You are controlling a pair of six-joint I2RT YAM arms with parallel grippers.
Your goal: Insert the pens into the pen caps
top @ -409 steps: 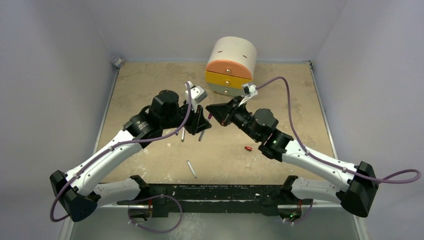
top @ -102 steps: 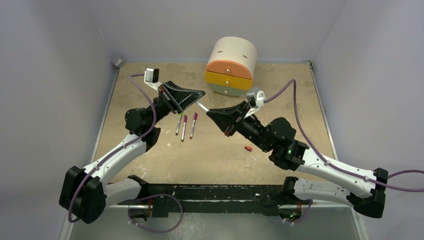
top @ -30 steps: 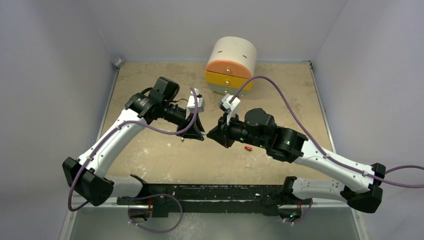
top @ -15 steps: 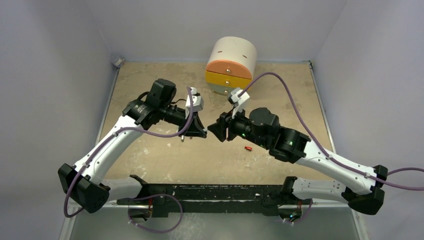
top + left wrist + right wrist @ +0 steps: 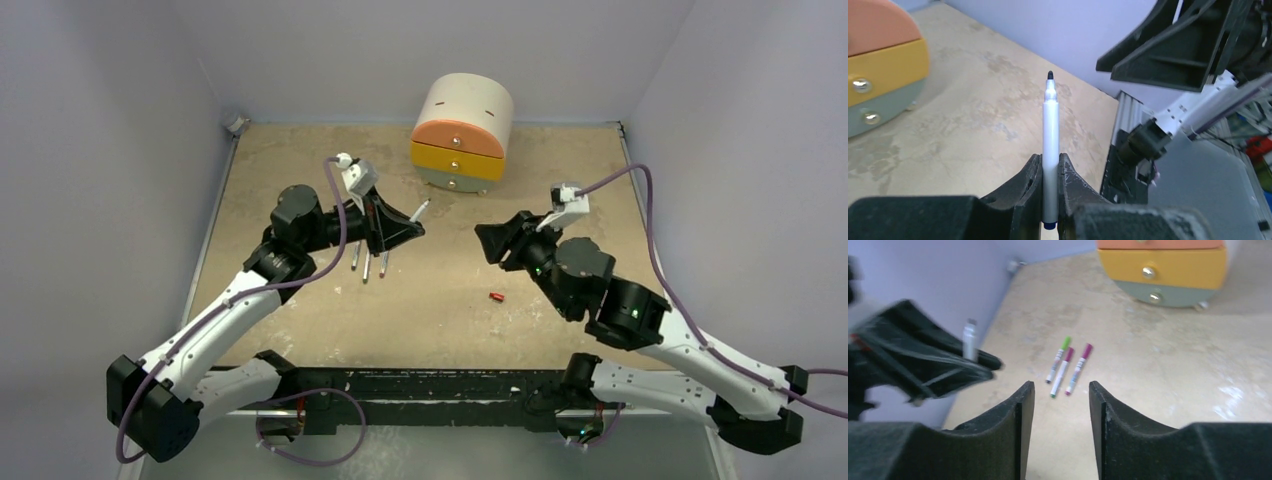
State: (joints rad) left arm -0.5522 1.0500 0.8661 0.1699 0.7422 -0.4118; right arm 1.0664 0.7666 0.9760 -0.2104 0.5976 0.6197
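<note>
Left gripper is pinching the bare pen by its tail, right gripper is open and empty, so pushing into the loose red cap might skew it.

One bare-tipped pen and three capped pens are counted, four in all. One green cap, two magenta caps and one loose red cap are counted, again four. One drawer unit with three drawers is seen. Two grippers are counted, the left gripper and the right gripper.
</note>
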